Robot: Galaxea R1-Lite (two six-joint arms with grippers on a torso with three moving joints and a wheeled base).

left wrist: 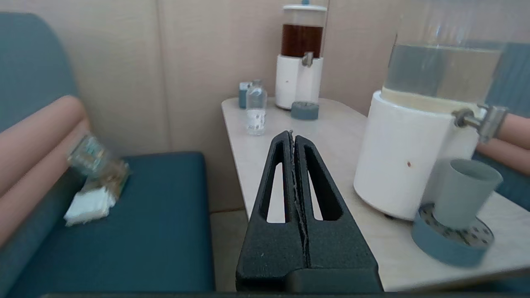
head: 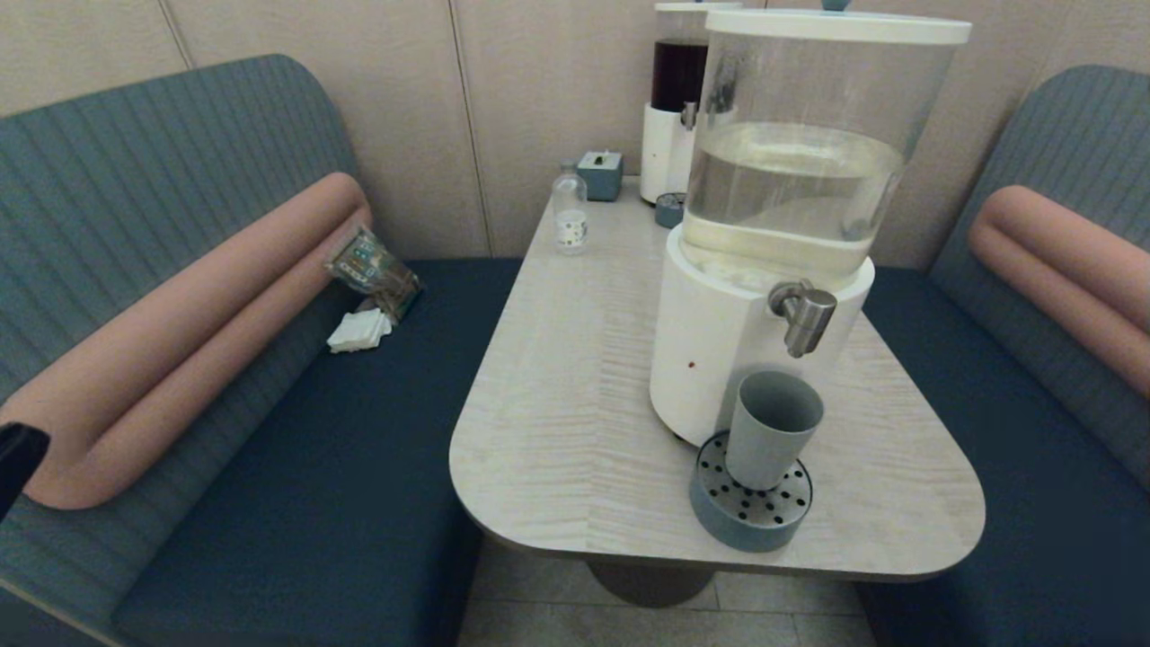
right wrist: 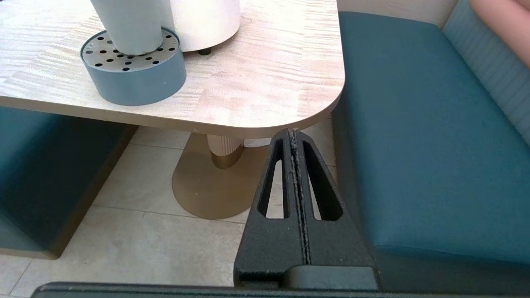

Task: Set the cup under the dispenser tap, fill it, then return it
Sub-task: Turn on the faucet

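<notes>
Ahead of the left gripper (left wrist: 295, 136), whose fingers are pressed together and hold nothing, the pale wood-grain worktop (head: 575, 377) carries the large dispenser (head: 782, 225) of clear tank on white cylindrical base, then the round perforated drip tray (head: 750, 503), then the cup (head: 771, 429), a matte grey-blue tapered tumbler standing upright on that tray beneath the brushed-metal dispenser tap (head: 802, 314). The right gripper (right wrist: 294, 136), likewise closed and empty, hangs below the worktop edge beside the blue seat. Judged risk: the smooth, light, tapered cup could tip or slip off the tray if clipped or gripped off-centre.

cup (right wrist: 128, 25) top cut off, snack packet (left wrist: 93, 159) blurred, bottle (head: 570, 216) label unreadable
</notes>
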